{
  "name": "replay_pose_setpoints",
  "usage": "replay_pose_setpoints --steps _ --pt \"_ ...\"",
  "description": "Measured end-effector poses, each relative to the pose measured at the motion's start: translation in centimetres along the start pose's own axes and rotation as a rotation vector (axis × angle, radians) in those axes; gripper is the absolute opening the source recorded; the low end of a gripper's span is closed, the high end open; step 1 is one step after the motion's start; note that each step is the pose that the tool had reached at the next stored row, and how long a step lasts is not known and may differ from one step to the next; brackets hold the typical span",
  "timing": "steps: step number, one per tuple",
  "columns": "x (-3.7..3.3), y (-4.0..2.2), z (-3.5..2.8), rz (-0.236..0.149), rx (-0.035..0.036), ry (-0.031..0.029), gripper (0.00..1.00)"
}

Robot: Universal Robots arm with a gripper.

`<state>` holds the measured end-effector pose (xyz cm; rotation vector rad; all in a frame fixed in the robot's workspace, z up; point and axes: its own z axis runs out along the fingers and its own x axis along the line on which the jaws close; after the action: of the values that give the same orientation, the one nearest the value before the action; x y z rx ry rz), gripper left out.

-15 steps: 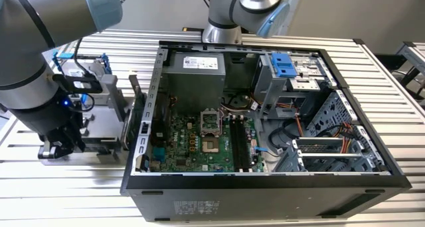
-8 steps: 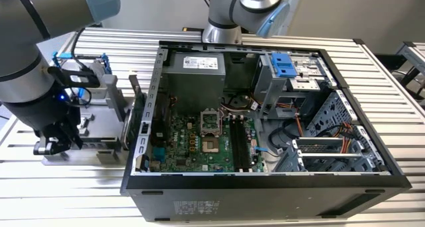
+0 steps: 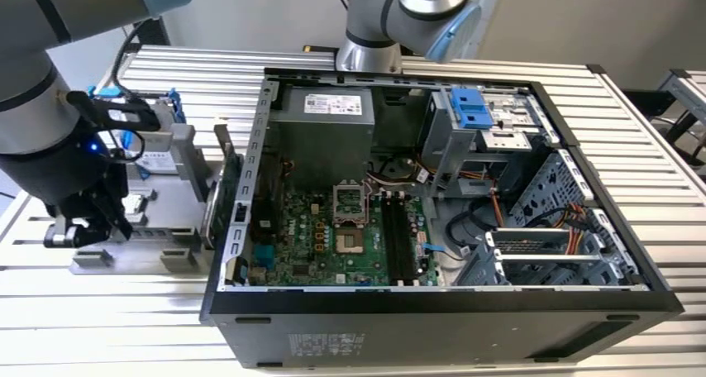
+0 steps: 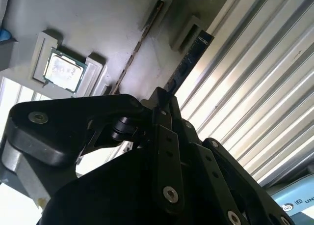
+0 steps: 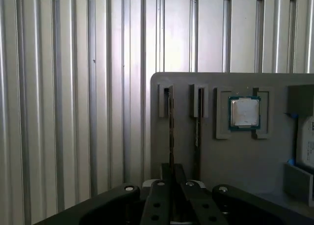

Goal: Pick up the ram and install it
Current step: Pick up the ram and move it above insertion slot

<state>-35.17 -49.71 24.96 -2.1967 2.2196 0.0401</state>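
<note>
My gripper [image 3: 86, 226] hangs over the grey parts holder [image 3: 165, 228] at the exterior view's left, beside the open computer case [image 3: 441, 298]. In the first wrist view the ram [image 4: 189, 63] is a thin dark stick seen edge-on [image 5: 170, 131], and in the second it shows its dark face, lifted clear of the outermost slot of the holder. It passes between my dark fingertips, and the gripper [image 4: 165, 96] [image 5: 171, 172] looks shut on it. A second thin stick [image 5: 197, 124] lies in the neighbouring slot. The black memory slots [image 3: 399, 238] sit on the green motherboard inside the case.
A processor chip [image 5: 244, 112] [image 4: 61, 70] rests in a pocket of the holder. A hard drive in a blue frame [image 3: 138, 133] stands behind my wrist. A green card [image 3: 230, 183] stands upright outside the case's left wall. Ribbed metal table [image 3: 651, 145] surrounds everything.
</note>
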Motion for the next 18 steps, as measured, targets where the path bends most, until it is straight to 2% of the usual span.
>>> replay_pose_setpoints --steps 18 --pt "-0.11 0.02 -3.50 0.000 0.0000 0.0000 0.00"
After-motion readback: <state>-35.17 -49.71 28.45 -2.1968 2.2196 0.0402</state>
